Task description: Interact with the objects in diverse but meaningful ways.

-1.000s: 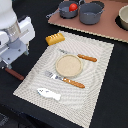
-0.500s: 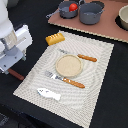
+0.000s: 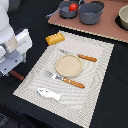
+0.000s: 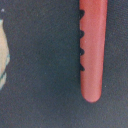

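Exterior view: black tabletop (image 3: 112,95), striped placemat (image 3: 95,62), brown board (image 3: 107,31) behind; pincer hidden, opening perhaps unreadable.

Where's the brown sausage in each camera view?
Exterior view: the brown sausage lies on the dark table by the placemat edge, at the exterior view's left, partly hidden under the arm.
Wrist view: the sausage shows right of centre as a long reddish bar with side notches.
Shared landmark: the dark table.

Even, soft light on the exterior view — low resolution, edges fuzzy, faint shadows. Wrist view's dimmer and blurred — the sausage (image 4: 92,47) out of focus.
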